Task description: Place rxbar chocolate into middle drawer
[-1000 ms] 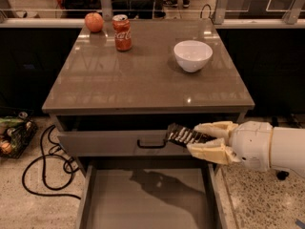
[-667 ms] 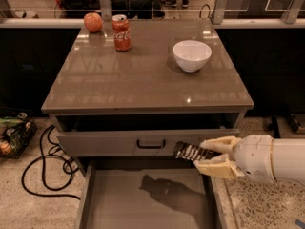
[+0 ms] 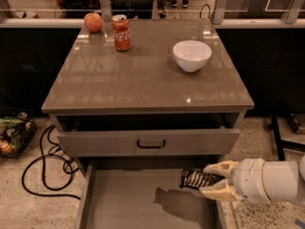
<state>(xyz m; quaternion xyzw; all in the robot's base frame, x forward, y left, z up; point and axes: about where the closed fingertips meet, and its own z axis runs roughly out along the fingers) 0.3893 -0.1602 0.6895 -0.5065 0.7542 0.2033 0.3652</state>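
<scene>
The rxbar chocolate [image 3: 196,179] is a flat black wrapper with white lettering, held level above the right rear part of the middle drawer [image 3: 138,204], which is pulled out with a bare grey floor. My gripper [image 3: 215,180] comes in from the right and is shut on the bar's right end, with one cream finger [image 3: 220,167] above and one below. The bar's shadow falls on the drawer floor under it.
The top drawer [image 3: 147,142] with a black handle is slightly open above. On the tabletop stand a red soda can [image 3: 122,32], an apple [image 3: 93,22] and a white bowl [image 3: 192,55]. Black cables [image 3: 47,166] lie on the floor at the left.
My gripper has moved down and a little right with the bar, from level with the top drawer's front panel to just over the open middle drawer.
</scene>
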